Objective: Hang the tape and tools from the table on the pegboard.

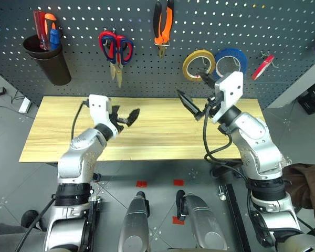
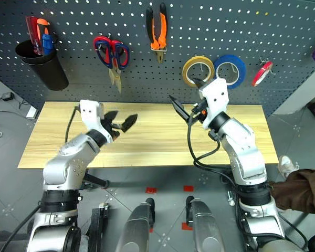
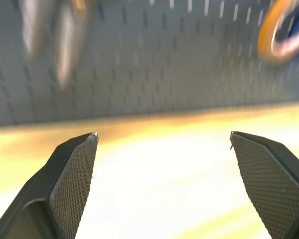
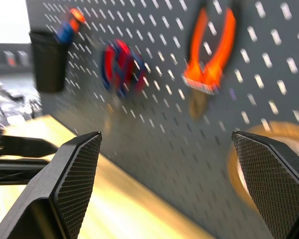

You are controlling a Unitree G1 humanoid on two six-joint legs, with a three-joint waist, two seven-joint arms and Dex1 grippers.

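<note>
The pegboard [image 1: 147,79] carries every tool in view. The orange-and-black pliers [image 1: 163,23] hang near its top. On one hook below and to the left, the scissors with red and dark-blue handles [image 1: 125,50] hang. The yellow tape [image 1: 198,64] hangs on a hook at the right. The red-handled screwdriver [image 1: 38,25] stands in the black cup [image 1: 48,60]. The light wood table [image 1: 157,136] is bare. My left gripper [image 1: 124,116] hovers open and empty over the table's left half. Raised in front of the yellow tape, my right gripper [image 1: 195,89] is open and empty too.
A larger blue tape roll [image 1: 231,59] hangs right of the yellow one, and a small red roll [image 1: 263,66] further right. Orange and blue screwdrivers share the cup. A brown sleeve [image 1: 307,184] shows at the lower right. Cables lie on the floor at the left.
</note>
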